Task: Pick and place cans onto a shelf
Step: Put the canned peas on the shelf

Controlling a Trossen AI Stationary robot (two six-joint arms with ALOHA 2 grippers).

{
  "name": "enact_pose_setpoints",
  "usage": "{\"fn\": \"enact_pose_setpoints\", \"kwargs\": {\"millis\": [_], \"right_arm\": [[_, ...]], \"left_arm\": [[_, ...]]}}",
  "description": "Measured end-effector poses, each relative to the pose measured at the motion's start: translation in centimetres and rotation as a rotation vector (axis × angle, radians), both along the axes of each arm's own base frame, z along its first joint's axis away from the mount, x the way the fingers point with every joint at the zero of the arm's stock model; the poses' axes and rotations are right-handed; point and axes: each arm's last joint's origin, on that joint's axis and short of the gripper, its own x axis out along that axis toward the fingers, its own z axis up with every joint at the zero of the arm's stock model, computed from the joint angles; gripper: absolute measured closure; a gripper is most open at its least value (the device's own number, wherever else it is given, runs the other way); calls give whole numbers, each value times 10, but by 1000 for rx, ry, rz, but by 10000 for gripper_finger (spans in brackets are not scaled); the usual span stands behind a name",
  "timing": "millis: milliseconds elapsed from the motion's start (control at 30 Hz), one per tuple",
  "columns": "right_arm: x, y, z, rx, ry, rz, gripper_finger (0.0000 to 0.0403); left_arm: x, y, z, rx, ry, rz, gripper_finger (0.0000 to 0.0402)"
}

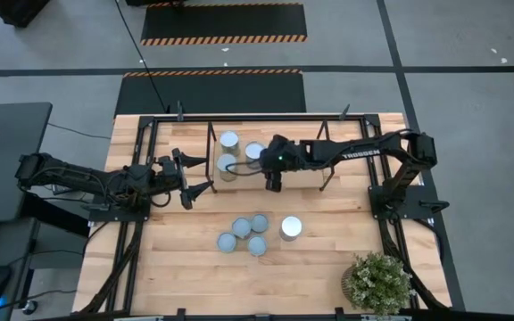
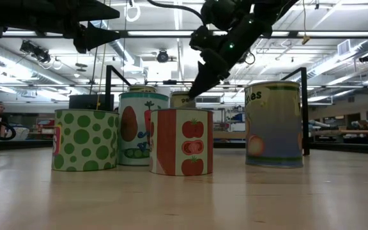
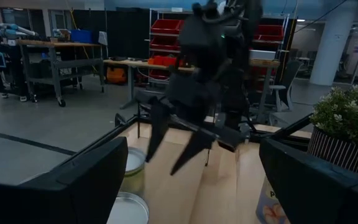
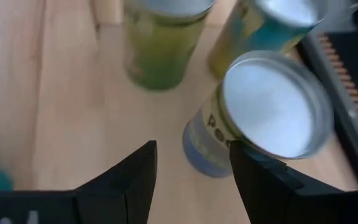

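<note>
Three cans (image 1: 229, 140) (image 1: 254, 151) (image 1: 227, 164) stand upright inside the dark rod shelf (image 1: 211, 134) at the far side of the table. Several more cans (image 1: 242, 226) stand on their bases on the table in front, one wider (image 1: 291, 228). My right gripper (image 1: 273, 185) is open and points down over the shelf, just right of the three cans. In its wrist view (image 4: 191, 168) the nearest can (image 4: 272, 112) stands beside one finger, outside the gap. My left gripper (image 1: 196, 175) is open and empty in the air at the shelf's left end. My right gripper has one finger (image 4: 257, 174) right at the rim (image 4: 241, 146) of the nearest shelf can, on the finger's outer side. I cannot tell whether it touches. Nothing is between the fingers.
A potted plant (image 1: 377, 281) stands at the near right corner. Black frame rails (image 1: 239, 116) run along the far edge and both sides. In the low view the table cans (image 2: 181, 142) form a row, with a tall can (image 2: 273, 124) to the right. Bare wood lies at the near edge.
</note>
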Motion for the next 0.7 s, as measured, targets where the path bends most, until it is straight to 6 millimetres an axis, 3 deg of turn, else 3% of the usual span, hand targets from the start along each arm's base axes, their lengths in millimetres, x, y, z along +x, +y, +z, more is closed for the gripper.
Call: {"fn": "enact_pose_setpoints", "kwargs": {"millis": [267, 700], "right_arm": [[0, -22, 5, 17, -75, -10, 193], [-11, -31, -2, -21, 73, -84, 193]], "left_arm": [[0, 0, 0, -1, 0, 0, 31], [0, 0, 0, -3, -1, 0, 31]]}}
